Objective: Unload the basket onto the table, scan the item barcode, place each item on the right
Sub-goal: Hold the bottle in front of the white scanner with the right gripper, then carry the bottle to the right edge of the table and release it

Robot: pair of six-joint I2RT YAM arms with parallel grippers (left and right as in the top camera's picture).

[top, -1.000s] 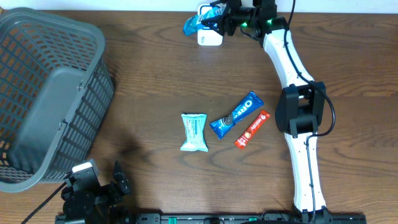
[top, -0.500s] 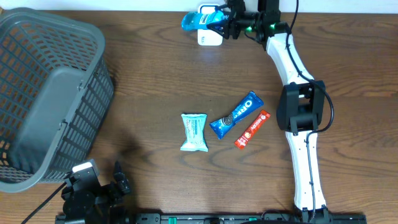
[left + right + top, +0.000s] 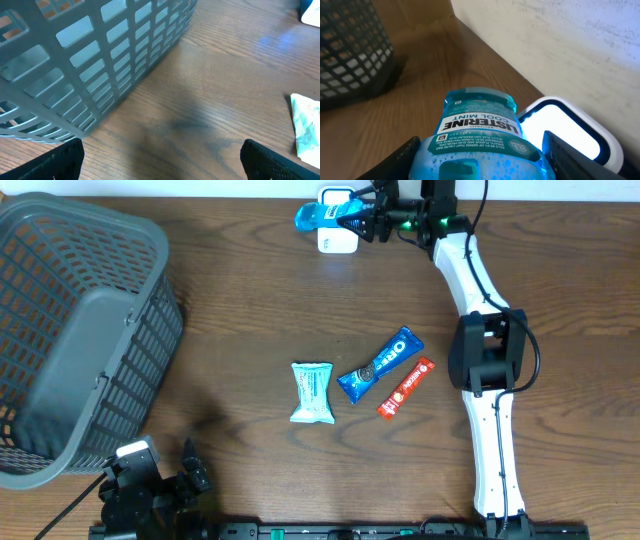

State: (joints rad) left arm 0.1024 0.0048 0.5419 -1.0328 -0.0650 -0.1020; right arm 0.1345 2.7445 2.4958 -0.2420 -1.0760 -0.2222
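A blue Listerine mouthwash bottle [image 3: 479,127] fills the right wrist view, its label facing the camera, with my right gripper [image 3: 482,162] shut on its body. Overhead, the bottle [image 3: 322,216] hangs at the table's far edge, next to the white barcode scanner [image 3: 335,238]. In the right wrist view the scanner's lit window [image 3: 567,127] lies just right of and behind the bottle. My left gripper [image 3: 162,157] is open over bare wood at the near left, holding nothing; overhead it shows at the bottom left [image 3: 160,480].
A grey plastic basket [image 3: 75,330] takes up the left side of the table; its wall [image 3: 100,55] stands close ahead of the left gripper. A pale green snack pack [image 3: 312,392], a blue Oreo pack [image 3: 381,364] and a red bar [image 3: 406,387] lie mid-table.
The right gripper and bottle shifted slightly along the far edge by the scanner. The left arm has not moved.
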